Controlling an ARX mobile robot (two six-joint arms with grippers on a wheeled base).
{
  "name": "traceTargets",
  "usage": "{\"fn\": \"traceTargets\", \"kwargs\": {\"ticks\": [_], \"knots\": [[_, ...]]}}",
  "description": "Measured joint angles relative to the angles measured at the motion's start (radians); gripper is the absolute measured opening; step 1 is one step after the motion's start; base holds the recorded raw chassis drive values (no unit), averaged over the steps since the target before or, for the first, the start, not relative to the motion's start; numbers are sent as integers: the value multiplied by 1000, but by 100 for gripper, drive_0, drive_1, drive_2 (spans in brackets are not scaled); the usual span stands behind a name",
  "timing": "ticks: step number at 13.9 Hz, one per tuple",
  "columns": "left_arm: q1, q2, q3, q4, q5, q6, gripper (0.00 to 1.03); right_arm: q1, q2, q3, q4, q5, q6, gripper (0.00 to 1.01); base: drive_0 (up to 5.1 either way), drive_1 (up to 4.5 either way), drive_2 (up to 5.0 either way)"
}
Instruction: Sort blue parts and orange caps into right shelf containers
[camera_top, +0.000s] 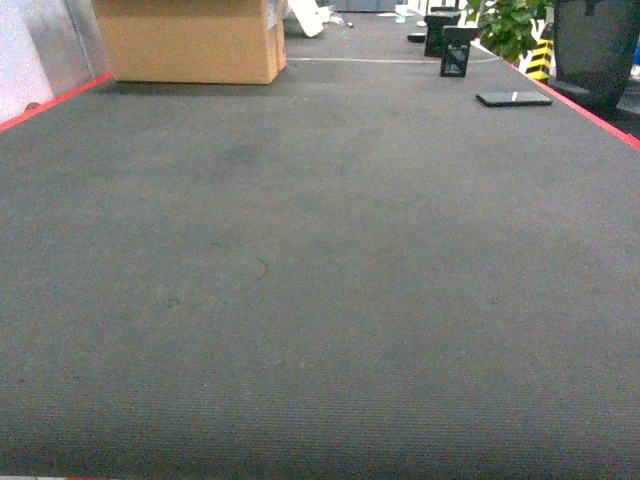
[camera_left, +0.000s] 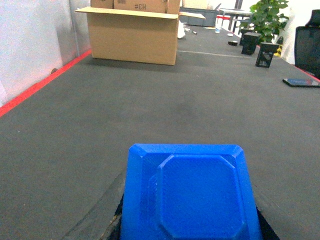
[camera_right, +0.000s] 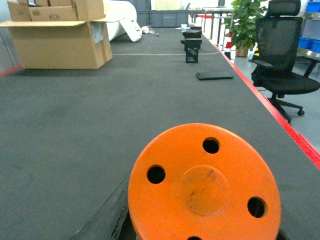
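1. Left wrist view: blue part (camera_left: 192, 192) fills the near foreground over the grey desk (camera_left: 200, 100); claw hidden, grip state unclear.
2. Right wrist view: orange cap (camera_right: 202, 182) likewise; claw unseen.
3. Beyond: phone (camera_right: 214, 75), cardboard box (camera_top: 190, 40), plant (camera_left: 267, 17).

A bright blue part (camera_left: 192, 197), an orange cap (camera_right: 204, 184) and a dark grey, red-edged table (camera_top: 300, 280) are seen.

Dark grey carpeted surface (camera_top: 320, 300), red-edged; cardboard box (camera_top: 190, 40) far left; potted plant (camera_top: 515, 25) far right; black office chair (camera_right: 282, 50) beside; flat black device (camera_top: 514, 98).
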Motion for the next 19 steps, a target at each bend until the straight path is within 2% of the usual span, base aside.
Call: {"fn": "traceTargets", "kwargs": {"ticks": [2, 5, 6, 7, 8, 12, 13, 14, 19], "knots": [[79, -63, -55, -11, 81, 25, 42, -41, -51, -62, -10, -33, -28, 44, 0, 0, 0], [80, -159, -119, -49, 88, 26, 42, -90, -151, -124, -38, -89, -37, 44, 0, 0, 0], [80, -191, -135, -64, 88, 26, 42, -162, -183, -140, -56, -169, -40, 44, 0, 0, 0], [80, -225, -146, -80, 87, 26, 42, -193, -211, -155, -71, -170, -40, 44, 0, 0, 0], [80, -257, -159, -102, 88, 26, 42, -190, -240, -169, -86, -184, -43, 44, 0, 0, 0], [80, -375, -191, -185, 88, 26, 42, -185, -344, -200, -154, -185, -44, 44, 0, 0, 0], [80, -389, -218, -142, 88, 26, 42, -185, -370, -206, -176, -185, -45, 44, 0, 0, 0], [80, -416, -219, -186, 88, 26, 42, -185, -386, -229, -158, -185, -46, 44, 0, 0, 0], [80, -531, -219, -297, 88, 26, 42, -185, -481, -229, -246, -186, -47, 44, 0, 0, 0]]}}
